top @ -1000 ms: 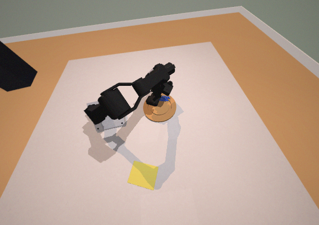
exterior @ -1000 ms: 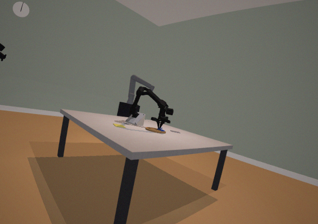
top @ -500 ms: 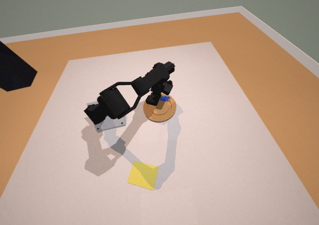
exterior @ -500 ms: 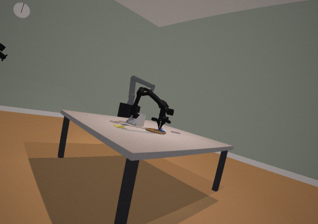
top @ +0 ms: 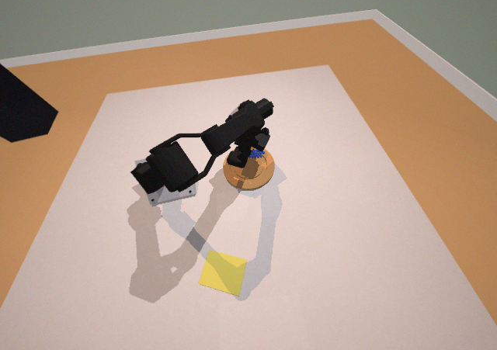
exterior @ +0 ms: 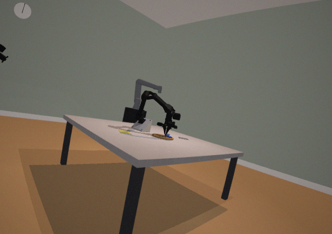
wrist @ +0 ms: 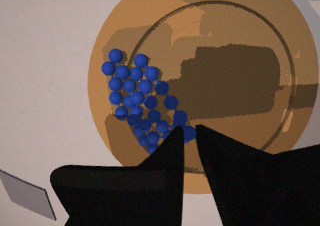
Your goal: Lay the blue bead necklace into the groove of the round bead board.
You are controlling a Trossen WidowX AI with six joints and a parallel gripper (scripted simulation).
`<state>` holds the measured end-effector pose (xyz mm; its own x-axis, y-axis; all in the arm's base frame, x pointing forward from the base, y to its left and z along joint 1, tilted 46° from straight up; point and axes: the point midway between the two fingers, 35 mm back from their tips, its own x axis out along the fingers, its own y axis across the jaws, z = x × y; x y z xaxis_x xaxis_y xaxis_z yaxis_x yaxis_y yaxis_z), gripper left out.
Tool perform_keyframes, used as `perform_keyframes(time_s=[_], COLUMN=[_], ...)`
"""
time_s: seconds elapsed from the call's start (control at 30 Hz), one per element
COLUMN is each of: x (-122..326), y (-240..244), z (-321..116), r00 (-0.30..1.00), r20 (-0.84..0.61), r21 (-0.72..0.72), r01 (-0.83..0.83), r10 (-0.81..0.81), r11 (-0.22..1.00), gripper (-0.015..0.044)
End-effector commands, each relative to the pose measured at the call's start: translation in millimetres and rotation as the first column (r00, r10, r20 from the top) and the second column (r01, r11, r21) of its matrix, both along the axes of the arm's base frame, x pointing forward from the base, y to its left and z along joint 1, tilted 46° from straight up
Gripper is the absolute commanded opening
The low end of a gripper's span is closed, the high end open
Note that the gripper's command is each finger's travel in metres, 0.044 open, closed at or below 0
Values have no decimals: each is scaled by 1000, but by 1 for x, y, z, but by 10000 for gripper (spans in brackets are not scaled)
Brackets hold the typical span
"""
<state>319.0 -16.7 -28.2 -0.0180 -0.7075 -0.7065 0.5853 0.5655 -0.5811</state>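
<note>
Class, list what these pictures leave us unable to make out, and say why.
- Wrist view: the fingers hide part of the blue bead necklace, so its bead count is uncertain.
- Exterior view: the board's groove is too small to trace.
- Top view: the arm covers part of the bead board's rim.
</note>
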Motion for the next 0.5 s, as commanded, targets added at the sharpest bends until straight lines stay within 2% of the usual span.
perform_keyframes(time_s=[0.0, 0.43, 0.47], x=[-1, -2, 0], y=[-3, -9, -6], z=[-1, -6, -5], r00=[1000, 1000, 1000], r20=[-5, -5, 2], r21=[-5, -5, 1], r01=[-3, -3, -3], r10=[3, 3, 3], r11=[1000, 1000, 1000], gripper=[0, 0, 26])
